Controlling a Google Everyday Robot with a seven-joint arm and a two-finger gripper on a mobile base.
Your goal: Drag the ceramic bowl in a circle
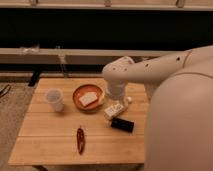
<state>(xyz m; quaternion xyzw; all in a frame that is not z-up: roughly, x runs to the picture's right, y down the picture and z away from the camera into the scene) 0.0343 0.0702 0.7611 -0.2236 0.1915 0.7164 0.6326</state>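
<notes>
One pale slab [88, 98] in the ceramic bowl [77, 93], gripper [112, 105] beside its rim, grip unclear

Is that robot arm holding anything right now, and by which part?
Cannot tell. The gripper hovers well above the table by the ceramic bowl's right rim, its grip hidden under the arm.

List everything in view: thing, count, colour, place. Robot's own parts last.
Slatted wooden table: one, pale brown, centre-left of the view.
Round shallow glazed ceramic bowl: one, orange-brown, rear middle of the table.
Flat piece: one, whitish, lying in the bowl.
Translucent plastic cup: one, whitish, upright, left of the bowl and apart from it.
Slim chilli pepper: one, red, front middle of the table.
Flat rectangular object: one, black, on the table to the right, nearer the front than the bowl.
Robot arm: one, white, reaching in from the right.
Gripper: one, whitish, well above the table just right of the bowl.
</notes>
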